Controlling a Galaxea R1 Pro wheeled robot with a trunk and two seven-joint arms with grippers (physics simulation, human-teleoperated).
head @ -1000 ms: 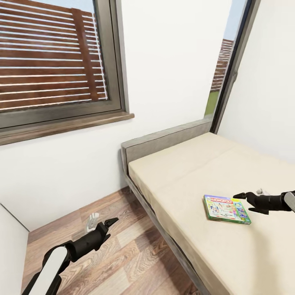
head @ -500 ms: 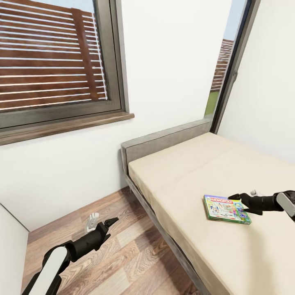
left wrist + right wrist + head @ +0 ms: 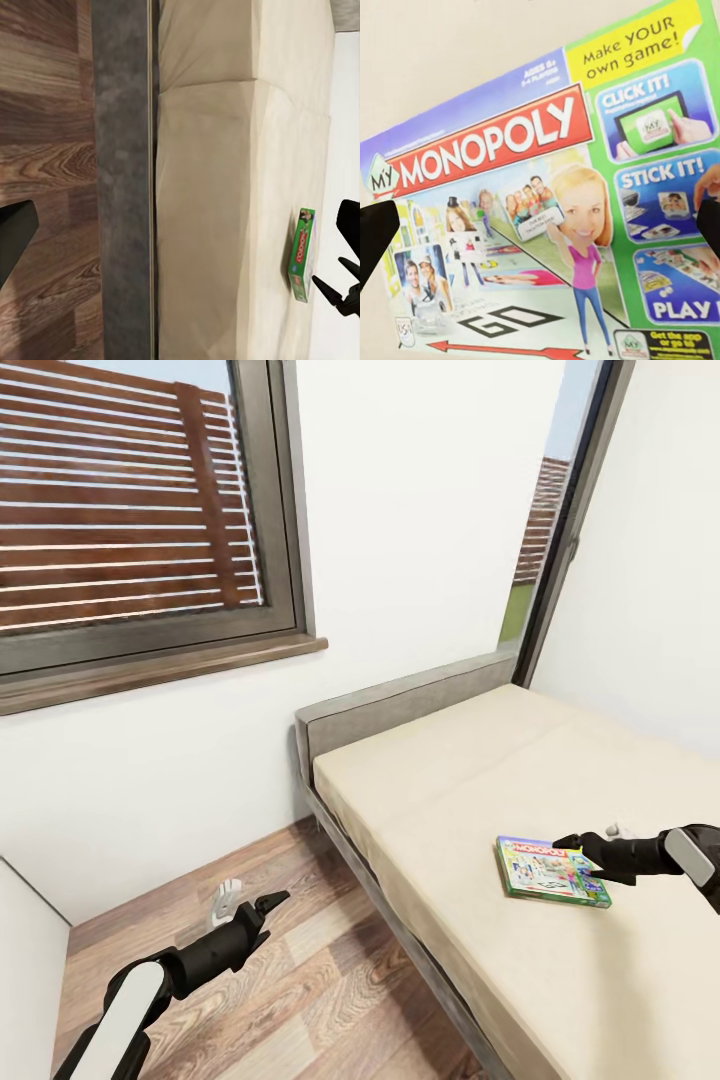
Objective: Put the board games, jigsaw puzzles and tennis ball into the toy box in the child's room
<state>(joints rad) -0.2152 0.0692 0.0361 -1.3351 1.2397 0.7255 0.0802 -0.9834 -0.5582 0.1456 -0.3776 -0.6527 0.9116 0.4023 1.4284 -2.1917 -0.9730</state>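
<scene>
One board game (image 3: pixel 552 870), a green-edged "My Monopoly" box, lies flat on the beige bed (image 3: pixel 450 780) near its front edge. My right gripper (image 3: pixel 577 857) hovers open just over the box's right half, one finger on each side of it. In the right wrist view the box face (image 3: pixel 547 217) spreads between the two dark fingertips (image 3: pixel 375 240). My left gripper (image 3: pixel 262 910) hangs open over the wood floor, left of the bed. The left wrist view looks across the bed at the box's green edge (image 3: pixel 301 255) and the right gripper (image 3: pixel 328 270) beside it.
The bed's grey headboard (image 3: pixel 400 710) runs along the white wall to the right of a large window (image 3: pixel 130 510). Wood-plank floor (image 3: pixel 300 980) lies between the bed and a white panel (image 3: pixel 25 960) at the lower left. A white wall borders the bed's far side.
My right gripper has moved left and slightly down, from beside the box to over its right half. The left arm and the box have stayed put.
</scene>
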